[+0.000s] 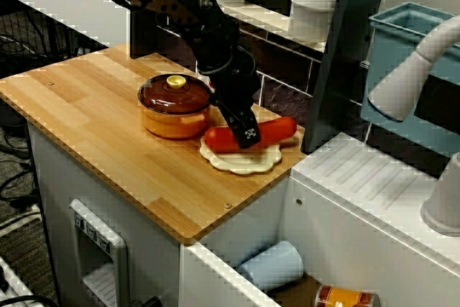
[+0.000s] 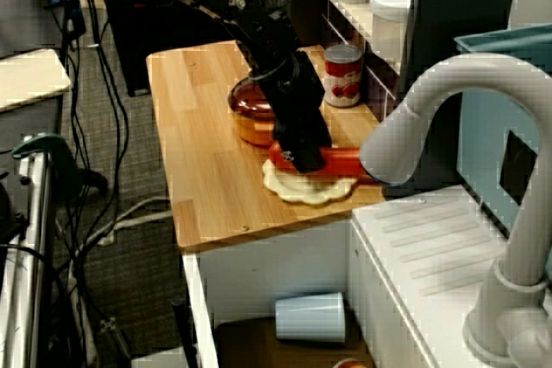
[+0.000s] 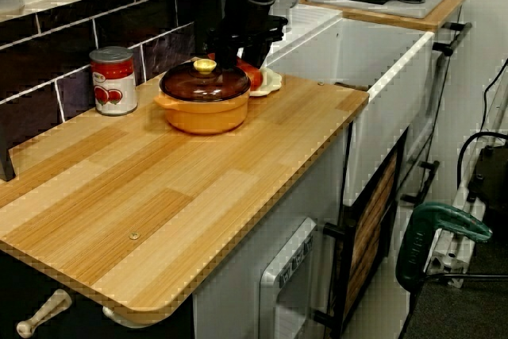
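Butcher-block wood formed the countertop (image 1: 108, 127), set against a dark tiled back wall with a white sink unit (image 1: 374, 185) beside it. At the counter's end near the sink, a long red sausage (image 1: 282, 128) lay across a cream plate with a scalloped edge (image 1: 241, 164). The black gripper (image 1: 248, 134) was lowered onto the middle of the sausage, its tip touching it. In all three views the black body hid the fingers, so I cannot tell whether they were clamped on the sausage or simply resting on it.

Just beside the plate stood an orange pot with a brown lid and yellow knob (image 1: 175, 108), touching or almost touching the plate's rim. In the view past the grey tap (image 2: 448, 101), a red-labelled tin can (image 2: 343, 75) stood behind the pot, by the wall. Two white lidded jars (image 1: 313, 8) sat on the shelf above. A pale blue cup (image 1: 273, 265) lay on its side in the open compartment below.
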You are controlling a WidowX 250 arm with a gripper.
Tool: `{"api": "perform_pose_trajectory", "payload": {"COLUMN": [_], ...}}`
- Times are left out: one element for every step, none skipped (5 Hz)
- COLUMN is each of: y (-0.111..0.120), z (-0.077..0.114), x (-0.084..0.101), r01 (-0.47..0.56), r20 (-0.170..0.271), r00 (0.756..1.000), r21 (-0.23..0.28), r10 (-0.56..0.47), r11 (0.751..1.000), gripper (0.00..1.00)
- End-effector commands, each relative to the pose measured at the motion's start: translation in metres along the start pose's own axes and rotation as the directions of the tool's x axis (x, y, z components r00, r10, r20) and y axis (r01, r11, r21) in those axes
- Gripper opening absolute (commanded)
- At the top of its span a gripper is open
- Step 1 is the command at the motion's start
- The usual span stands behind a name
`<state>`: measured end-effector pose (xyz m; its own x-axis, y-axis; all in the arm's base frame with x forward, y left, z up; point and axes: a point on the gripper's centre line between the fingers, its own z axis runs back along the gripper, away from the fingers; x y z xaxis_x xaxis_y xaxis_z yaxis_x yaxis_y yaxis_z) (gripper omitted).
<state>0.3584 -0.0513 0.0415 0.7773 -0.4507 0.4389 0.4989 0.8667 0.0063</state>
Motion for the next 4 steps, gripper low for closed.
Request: {"api": "perform_pose_trajectory", "payload": {"y": [0.006,0.008,0.014,0.025], "z": [0.030,0.048,0.076,0.107], "x": [0.006,0.006,0.002,-0.004], "r01": [-0.014,-0.037,-0.062,-0.096], "r20": [0.053,0.042,0.081,0.113], "r00": [0.998,0.998,0.994,0.988], "r21": [-0.003,-0.035,-0.065,-0.100], "r10": [0.014,0.038,0.068,0.107], "r11": [1.000,0.999,0.996,0.990], "gripper": [0.00,0.00,0.00,0.00]}}
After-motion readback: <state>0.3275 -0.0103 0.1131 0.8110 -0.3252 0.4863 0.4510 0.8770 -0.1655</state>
